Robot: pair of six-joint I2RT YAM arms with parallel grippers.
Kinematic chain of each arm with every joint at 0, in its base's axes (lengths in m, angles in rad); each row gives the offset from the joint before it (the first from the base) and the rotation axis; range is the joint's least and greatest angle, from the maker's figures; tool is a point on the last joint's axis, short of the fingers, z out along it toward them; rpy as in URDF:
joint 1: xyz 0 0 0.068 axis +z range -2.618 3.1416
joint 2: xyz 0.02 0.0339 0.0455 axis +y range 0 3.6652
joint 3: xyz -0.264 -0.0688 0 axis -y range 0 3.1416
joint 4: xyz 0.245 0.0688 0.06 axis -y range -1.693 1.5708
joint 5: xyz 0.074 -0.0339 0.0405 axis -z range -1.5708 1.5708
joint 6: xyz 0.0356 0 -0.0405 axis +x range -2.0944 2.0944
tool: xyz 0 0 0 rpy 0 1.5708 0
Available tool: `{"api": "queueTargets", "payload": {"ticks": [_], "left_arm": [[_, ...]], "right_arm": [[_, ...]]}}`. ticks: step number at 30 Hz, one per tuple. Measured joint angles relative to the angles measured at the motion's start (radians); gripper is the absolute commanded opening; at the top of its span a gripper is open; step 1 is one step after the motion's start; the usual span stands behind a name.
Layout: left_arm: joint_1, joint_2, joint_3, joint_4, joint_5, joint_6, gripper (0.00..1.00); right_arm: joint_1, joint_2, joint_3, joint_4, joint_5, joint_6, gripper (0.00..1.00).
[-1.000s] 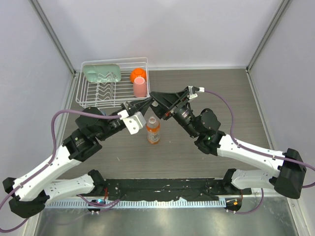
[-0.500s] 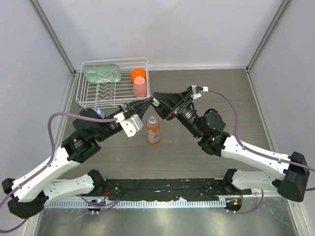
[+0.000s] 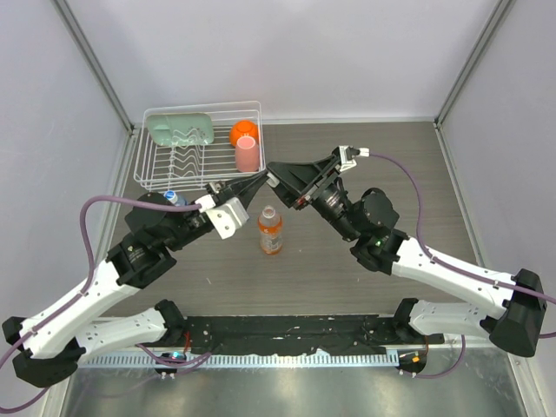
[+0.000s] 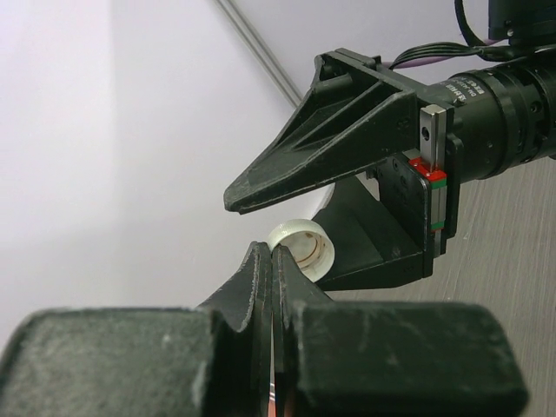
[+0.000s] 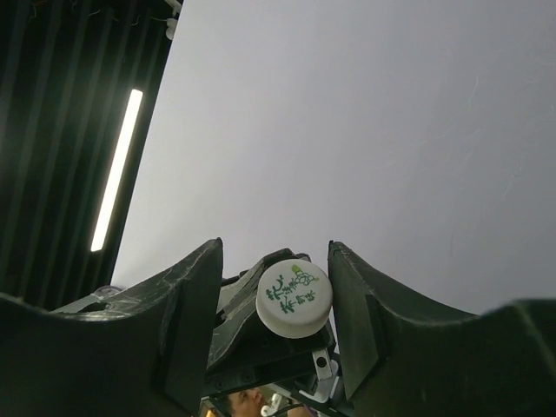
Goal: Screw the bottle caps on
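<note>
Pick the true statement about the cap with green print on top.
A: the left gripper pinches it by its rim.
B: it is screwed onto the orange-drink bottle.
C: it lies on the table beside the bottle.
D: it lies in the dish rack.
A: in the left wrist view the left gripper has its fingertips shut on the rim of the cap, which is in the air between the spread fingers of the right gripper.

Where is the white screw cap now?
The white plastic cap is pinched by the left pincer, between the open fingers of the right pincer, just beyond the clear orange-drink bottle in the top view.
</note>
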Motion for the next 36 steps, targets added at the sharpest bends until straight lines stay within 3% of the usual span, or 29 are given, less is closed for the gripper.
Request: {"api": "queueTargets", "payload": {"ticks": [8,28,30,34,36], "left_arm": [[0.0,-0.006,0.0,0.008,-0.014,-0.01,0.0],[0.0,-0.029,-0.039,0.025,-0.038,-0.006,0.0],[0.0,-0.029,-0.04,0.024,-0.042,-0.006,0.06],[-0.003,-0.027,-0.04,0.023,-0.049,-0.012,0.31],[-0.003,-0.026,-0.036,0.021,-0.068,-0.018,0.35]], "right_arm": [[0.0,0.009,0.028,-0.024,-0.013,-0.039,0.54],[-0.001,0.011,0.031,-0.077,-0.019,-0.091,0.26],[-0.001,0.006,0.039,-0.102,-0.018,-0.108,0.23],[0.0,-0.019,0.046,-0.158,-0.006,-0.156,0.2],[-0.001,-0.04,0.046,-0.193,0.008,-0.182,0.2]]}}
